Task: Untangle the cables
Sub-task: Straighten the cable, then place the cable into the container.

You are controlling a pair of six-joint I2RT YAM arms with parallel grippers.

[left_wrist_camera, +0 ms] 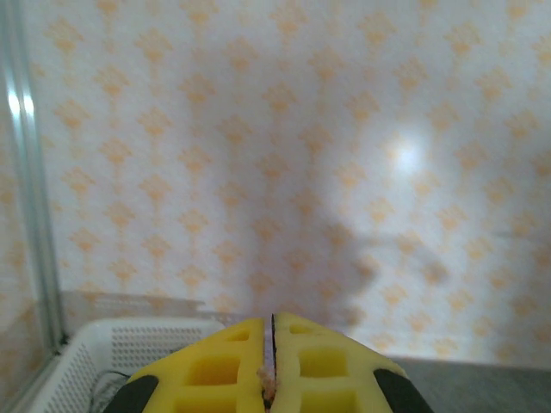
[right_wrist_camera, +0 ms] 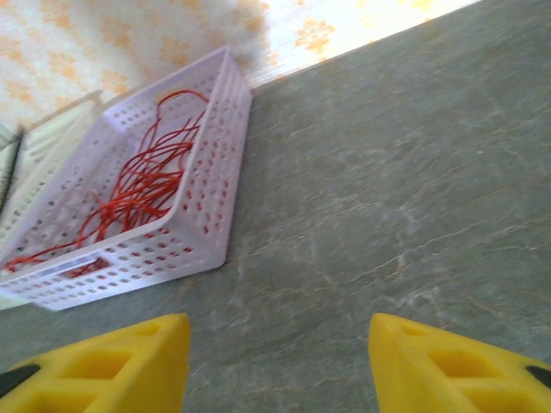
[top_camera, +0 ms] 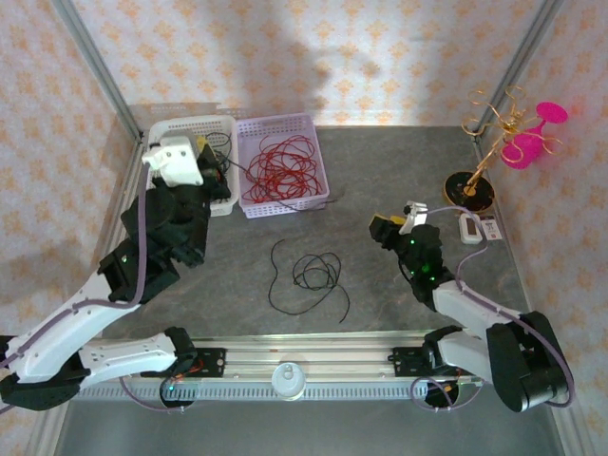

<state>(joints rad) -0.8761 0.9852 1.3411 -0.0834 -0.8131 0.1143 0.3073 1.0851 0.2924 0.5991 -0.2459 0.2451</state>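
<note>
The red cables [top_camera: 280, 171] sit in the lilac basket [top_camera: 285, 206], while a black cable [top_camera: 309, 274] lies loose on the worktop [top_camera: 380, 304]. The right end effector [right_wrist_camera: 280, 361] hovers nearby, jaws apart and empty. The left end effector [left_wrist_camera: 271, 366] is pressed together over the white basket [left_wrist_camera: 112, 344]. The next move likely calls for lowering the black strand held by the left end effector into the white basket and letting it go.

A grey marbled table [top_camera: 380, 171] stood against wallpaper [top_camera: 313, 57] with a pale orange pattern, and metal frame posts [top_camera: 95, 57] rose at the back corners. At the back left, a white perforated basket [top_camera: 190, 121] and a lilac perforated basket [top_camera: 285, 204] sat side by side, touching or nearly so. At the back right, a gold wire stand [top_camera: 489, 142] rose from a round black base [top_camera: 468, 190], with a bright pink goblet-shaped piece [top_camera: 532, 138] just beside it. A small white device [top_camera: 472, 228] lay near the base.
</note>
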